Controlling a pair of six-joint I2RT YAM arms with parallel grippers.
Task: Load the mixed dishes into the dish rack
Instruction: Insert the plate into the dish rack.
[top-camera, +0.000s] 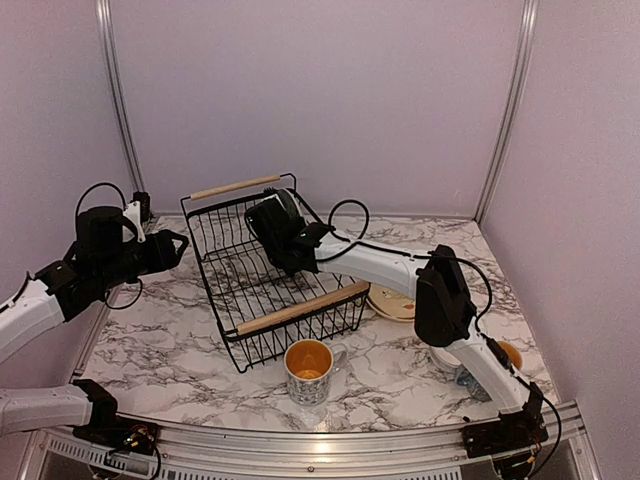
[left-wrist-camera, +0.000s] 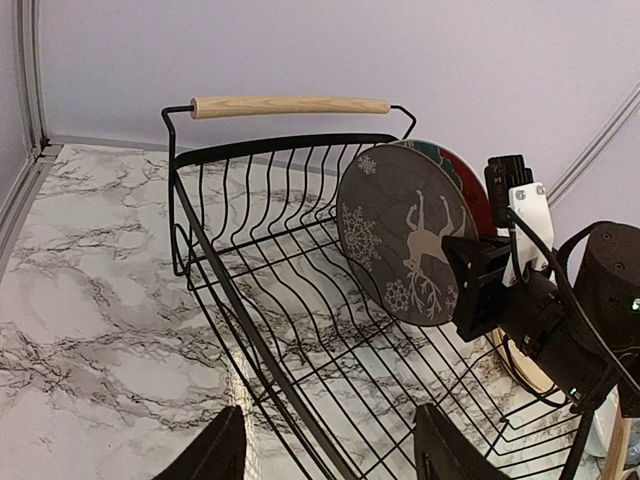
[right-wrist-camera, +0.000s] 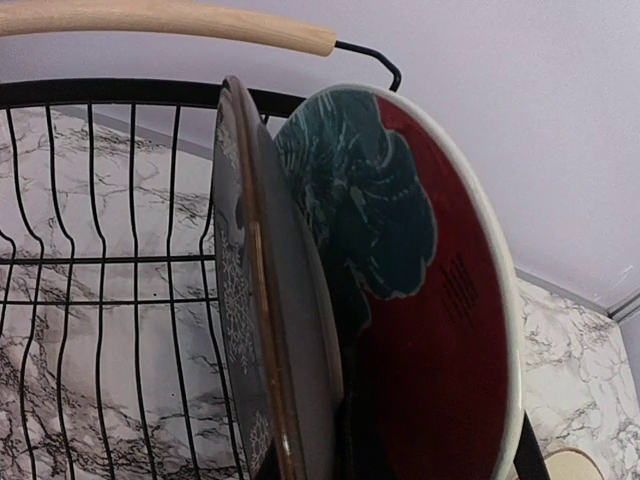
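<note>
Left wrist view: the right gripper (left-wrist-camera: 470, 290) is clamped on the edge of the grey reindeer plate (left-wrist-camera: 400, 240), which stands upright in the wire rack (left-wrist-camera: 270, 150) just beside the red plate (left-wrist-camera: 470, 187). The red plate's small dark marks are too blurred to read. The left gripper (left-wrist-camera: 335, 455) hangs open and empty.

Dish rack (left-wrist-camera: 280, 147): thin metal wire with a smooth black coating and a slight sheen.
Rack handles (left-wrist-camera: 290, 106): pale bare wood, grain visible, matt.
Reindeer plate (left-wrist-camera: 400, 240): ceramic, with a dark grey matt face, pale printed figures and a brown edge.
Red plate (right-wrist-camera: 440, 320): glazed ceramic, glossy red and teal, with a cream rim.
Mug (top-camera: 308, 378): ceramic, with a glossy orange lining and a patterned outside.
Tan plate (top-camera: 395, 305): smooth, pale, ceramic in look.
Counter (top-camera: 160, 350): white-and-grey marble pattern, smooth, faintly reflective.
</note>
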